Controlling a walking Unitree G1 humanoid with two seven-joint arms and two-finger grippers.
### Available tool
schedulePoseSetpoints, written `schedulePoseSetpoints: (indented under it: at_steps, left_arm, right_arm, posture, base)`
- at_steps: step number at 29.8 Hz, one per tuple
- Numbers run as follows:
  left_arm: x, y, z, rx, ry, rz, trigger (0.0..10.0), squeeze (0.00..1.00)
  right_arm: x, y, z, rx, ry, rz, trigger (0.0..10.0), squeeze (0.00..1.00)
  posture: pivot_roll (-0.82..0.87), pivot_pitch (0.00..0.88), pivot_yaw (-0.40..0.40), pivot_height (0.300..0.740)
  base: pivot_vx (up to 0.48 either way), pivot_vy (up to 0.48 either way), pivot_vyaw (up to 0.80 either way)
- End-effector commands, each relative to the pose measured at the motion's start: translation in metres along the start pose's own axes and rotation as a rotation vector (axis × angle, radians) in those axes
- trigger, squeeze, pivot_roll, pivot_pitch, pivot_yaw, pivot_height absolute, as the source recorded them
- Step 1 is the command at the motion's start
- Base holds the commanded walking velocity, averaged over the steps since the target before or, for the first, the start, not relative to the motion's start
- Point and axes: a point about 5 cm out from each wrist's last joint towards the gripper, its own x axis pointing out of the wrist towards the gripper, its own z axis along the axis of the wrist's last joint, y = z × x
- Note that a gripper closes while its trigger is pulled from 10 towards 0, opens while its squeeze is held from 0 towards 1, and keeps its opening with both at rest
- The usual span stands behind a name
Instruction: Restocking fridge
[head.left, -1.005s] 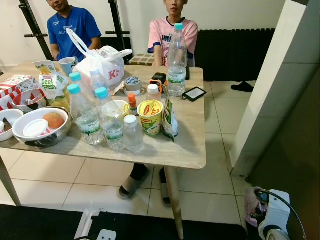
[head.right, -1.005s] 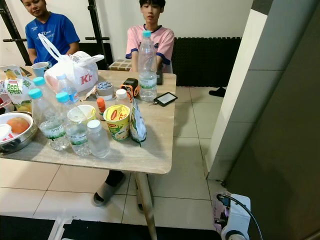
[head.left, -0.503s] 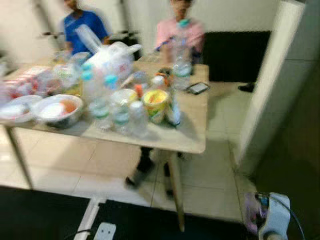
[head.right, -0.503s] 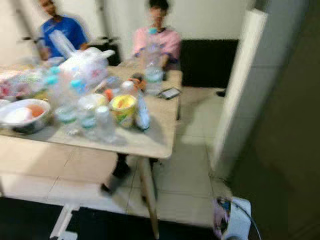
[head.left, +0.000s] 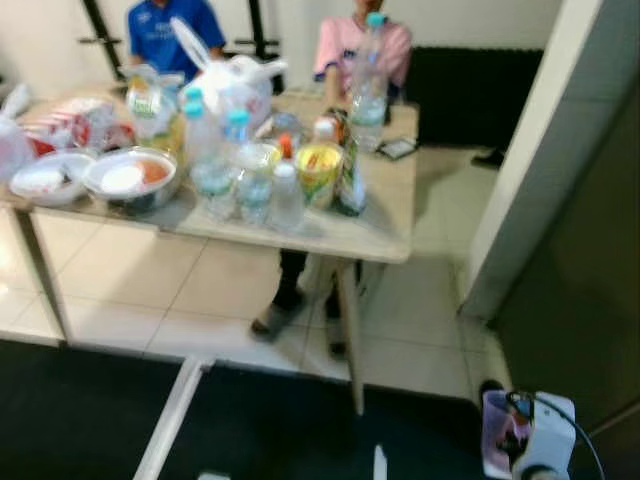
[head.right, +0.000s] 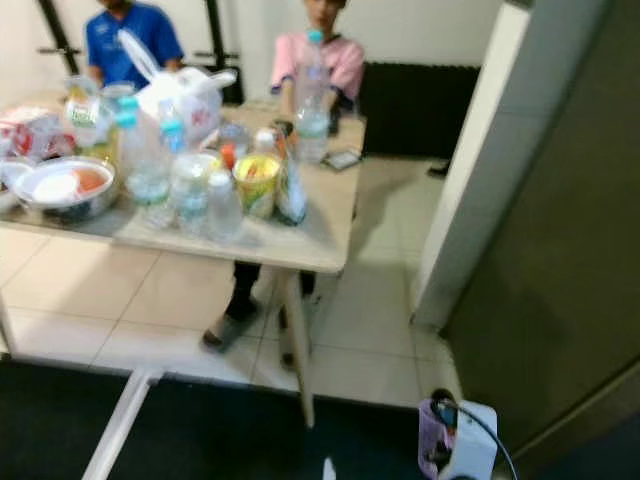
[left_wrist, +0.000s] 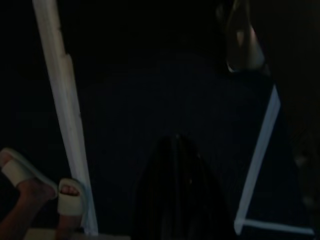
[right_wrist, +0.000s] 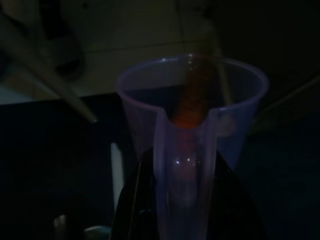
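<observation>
From my head cameras, a little blurred, I look down on a wooden table (head.left: 385, 225) crowded with things to stock: several water bottles (head.left: 212, 170) with blue caps, one tall bottle (head.left: 369, 70) at the far edge, a yellow noodle cup (head.left: 319, 172), a white plastic bag (head.left: 235, 85), a metal bowl (head.left: 130, 180) and a phone (head.left: 397, 148). Two people sit behind the table, one in a blue shirt (head.left: 165, 22), one in a pink shirt (head.left: 355, 45). A pale wall (head.left: 540, 150) and a dark panel stand to my right. Low at my right side, my right gripper (head.left: 505, 445) holds a purple plastic cup (head.right: 436, 450) over the dark mat (head.left: 100, 410), well apart from the table.

In my left wrist view it is very dark. My left gripper (left_wrist: 176, 145) hangs over the dark mat beside a white strip (left_wrist: 65, 115), near a sandalled foot (left_wrist: 30, 185). I cannot tell how its fingers stand.

In my right wrist view my fingers (right_wrist: 132, 200) pinch the handle side of the purple cup (right_wrist: 192, 115), and something orange (right_wrist: 192, 102) stands inside it.
</observation>
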Motion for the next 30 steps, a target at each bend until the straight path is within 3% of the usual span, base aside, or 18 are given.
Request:
schedulePoseSetpoints:
  at_steps: [1,8,21,30]
  left_arm:
    - [0.0,0.002,0.01,0.006,-0.04,0.008,10.0,0.0]
    - [0.0,0.001,0.011,-0.008,-0.046,0.006,10.0,0.0]
    - [0.0,0.002,0.012,-0.031,-0.065,0.013,10.0,0.0]
    - [0.0,0.001,0.012,-0.065,-0.073,0.01,10.0,0.0]
  right_arm:
    - [0.0,-0.002,0.0,0.008,-0.002,-0.009,10.0,0.0]
    - [-0.001,-0.002,-0.006,0.002,0.043,0.0,10.0,0.0]
    - [0.0,0.001,-0.003,-0.004,0.035,0.0,10.0,0.0]
    - [0.001,0.006,0.005,-0.024,-0.032,0.025,10.0,0.0]
  posture:
    - [-0.05,0.0,0.006,0.74]
    - [-0.05,0.0,0.005,0.74]
    - [-0.05,0.0,0.004,0.74]
    - [-0.06,0.0,0.004,0.74]
  base:
    - [-0.289,0.0,0.0]
    - [-0.227,0.0,-0.57]
    - [0.0,0.0,-0.79]
    - [0.0,0.0,0.0]
